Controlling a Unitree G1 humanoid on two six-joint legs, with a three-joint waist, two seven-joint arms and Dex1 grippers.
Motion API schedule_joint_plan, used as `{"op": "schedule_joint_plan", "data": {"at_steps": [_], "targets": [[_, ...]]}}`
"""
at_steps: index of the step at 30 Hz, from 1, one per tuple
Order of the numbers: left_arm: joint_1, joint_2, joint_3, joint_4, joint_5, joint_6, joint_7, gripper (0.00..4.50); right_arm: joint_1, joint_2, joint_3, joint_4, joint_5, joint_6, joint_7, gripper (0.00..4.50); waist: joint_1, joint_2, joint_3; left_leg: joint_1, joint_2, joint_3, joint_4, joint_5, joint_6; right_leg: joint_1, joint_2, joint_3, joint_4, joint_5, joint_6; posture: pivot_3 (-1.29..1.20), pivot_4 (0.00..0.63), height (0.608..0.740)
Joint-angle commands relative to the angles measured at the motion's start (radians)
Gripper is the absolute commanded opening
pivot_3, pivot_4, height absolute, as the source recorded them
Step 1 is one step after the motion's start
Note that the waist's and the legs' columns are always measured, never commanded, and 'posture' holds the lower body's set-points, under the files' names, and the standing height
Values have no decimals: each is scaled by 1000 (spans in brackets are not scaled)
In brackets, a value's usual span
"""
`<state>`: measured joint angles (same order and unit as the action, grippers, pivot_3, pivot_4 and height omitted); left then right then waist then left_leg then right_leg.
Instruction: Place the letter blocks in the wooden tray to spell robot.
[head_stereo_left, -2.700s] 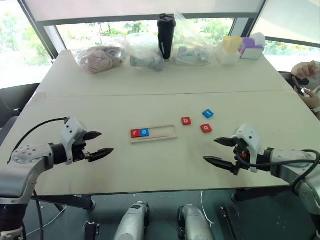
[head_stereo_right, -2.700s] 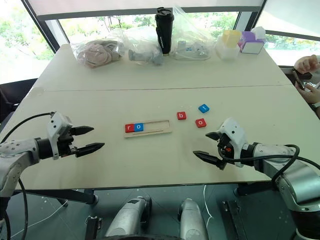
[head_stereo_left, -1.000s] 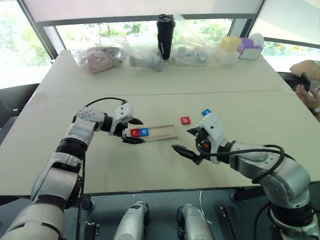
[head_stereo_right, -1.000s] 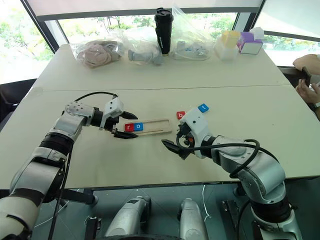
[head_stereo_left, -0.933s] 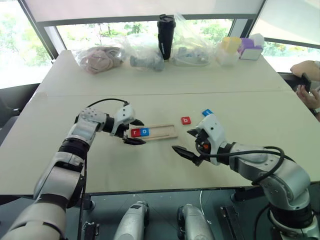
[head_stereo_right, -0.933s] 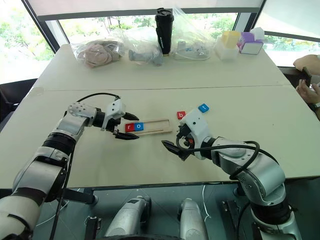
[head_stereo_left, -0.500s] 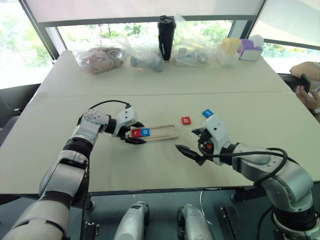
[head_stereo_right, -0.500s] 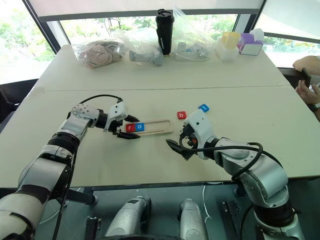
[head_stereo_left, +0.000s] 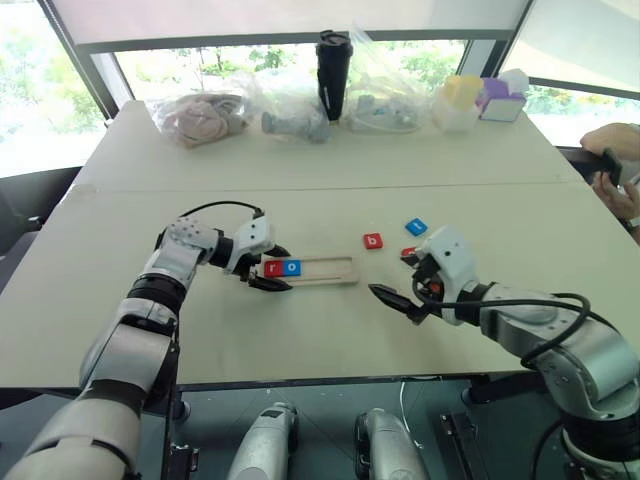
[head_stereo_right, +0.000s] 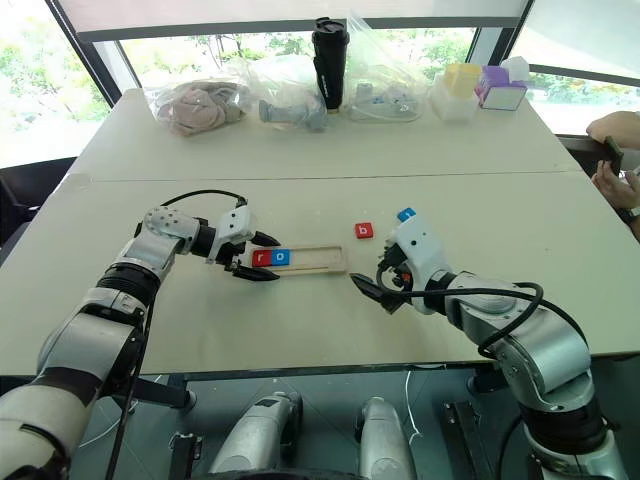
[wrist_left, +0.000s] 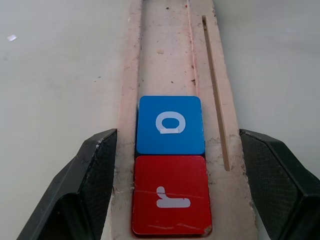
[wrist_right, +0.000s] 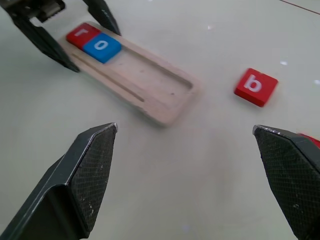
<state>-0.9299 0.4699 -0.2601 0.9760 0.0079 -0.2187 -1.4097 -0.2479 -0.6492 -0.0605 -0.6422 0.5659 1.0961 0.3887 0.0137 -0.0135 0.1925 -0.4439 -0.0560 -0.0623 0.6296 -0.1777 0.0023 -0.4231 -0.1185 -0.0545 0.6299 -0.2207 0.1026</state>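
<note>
Two tiles reading "r" (wrist_left: 170, 195) and "o" (wrist_left: 170, 124) in wooden tray (wrist_left: 215, 75), left jaws clamping its end, right jaws wide

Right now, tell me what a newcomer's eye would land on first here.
The wooden tray at mid-table, with the red r and blue o side by side at its left end. The left gripper straddles that end. To the tray's right, a red b tile lies loose on the table, near the open right gripper.
</note>
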Motion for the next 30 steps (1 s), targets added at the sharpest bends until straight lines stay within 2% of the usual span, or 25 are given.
{"op": "schedule_joint_plan", "data": {"at_steps": [1,9,18,19,20,26,30], "targets": [[-74,-5,-4,62,47,-57,38,3151,7,-9,-35,-7,-12,-36,7,4500,1,0,0,0,0,0,0,0,0,0,0,0,0,0,0,0,150,740],[-175,-26,-7,219,119,-124,57,3151,30,6,-23,-8,-26,-45,-5,4500,0,0,0,0,0,0,1,0,0,0,0,-1,0,-1,4,0,150,740],[-185,-49,3,255,136,-149,44,3151,36,27,-9,2,-37,-47,-15,4500,1,0,0,0,0,0,1,0,0,0,0,0,0,0,4,0,150,740],[-186,-49,3,257,138,-147,41,4205,34,28,-9,6,-39,-47,-15,4500,1,0,0,-1,0,0,1,0,0,0,0,0,0,0,4,0,150,740],[-187,-50,5,258,138,-145,41,4460,33,28,-9,9,-40,-48,-14,4500,0,0,0,-1,0,0,1,0,0,0,0,0,0,0,4,0,150,740],[-196,-35,10,261,163,-184,104,4460,24,28,-2,23,-48,-54,-11,4500,0,0,0,0,0,0,1,0,0,0,0,-1,0,0,4,0,150,740],[-239,5,42,253,139,-182,85,4460,-7,43,3,74,-56,-80,-3,4500,-2,-1,1,0,0,0,2,0,0,0,0,-1,0,0,5,0,150,740]]}}
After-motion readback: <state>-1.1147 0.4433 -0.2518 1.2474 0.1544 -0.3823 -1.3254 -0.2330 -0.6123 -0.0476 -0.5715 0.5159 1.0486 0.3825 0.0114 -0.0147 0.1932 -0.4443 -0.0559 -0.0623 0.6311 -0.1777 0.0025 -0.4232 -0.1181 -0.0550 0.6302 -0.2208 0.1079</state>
